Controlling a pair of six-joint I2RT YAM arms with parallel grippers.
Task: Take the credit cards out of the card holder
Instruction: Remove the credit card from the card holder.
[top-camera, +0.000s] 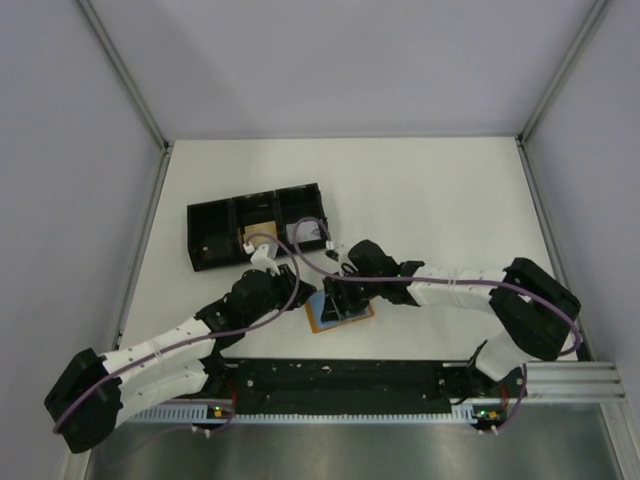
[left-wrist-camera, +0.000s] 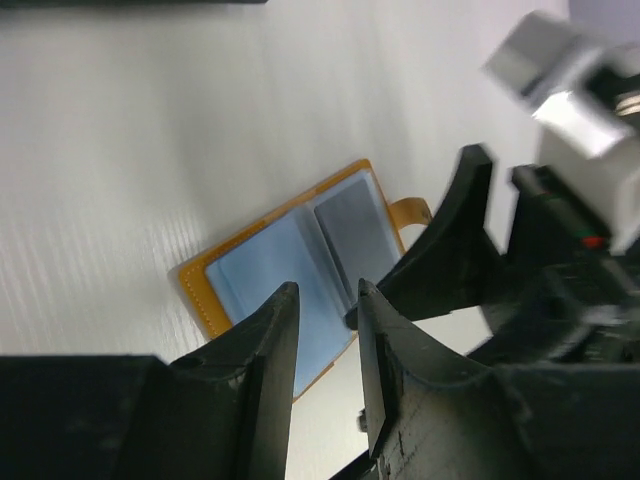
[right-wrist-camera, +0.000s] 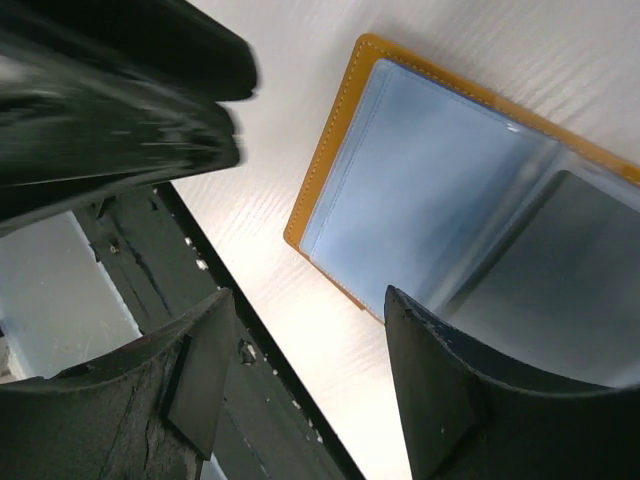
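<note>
Left gripper (left-wrist-camera: 328, 295) fills the foreground of its wrist view: jaws parted by a narrow gap, nothing between them, tips overlapping the card holder (left-wrist-camera: 290, 268) behind. Holder lies open on the white table (top-camera: 430, 200) just ahead of the arm bases, tab (left-wrist-camera: 410, 212) toward the right arm. Pale blue-grey credit cards (left-wrist-camera: 350, 230) sit in its sleeves. Right gripper (right-wrist-camera: 310, 300) spread wide, empty; one finger (right-wrist-camera: 450, 400) overlaps the holder's side, contact unclear. Both grippers crowd over the holder, hiding most of it from above. Black three-compartment tray (top-camera: 250, 198) further back on the left, apart
</note>
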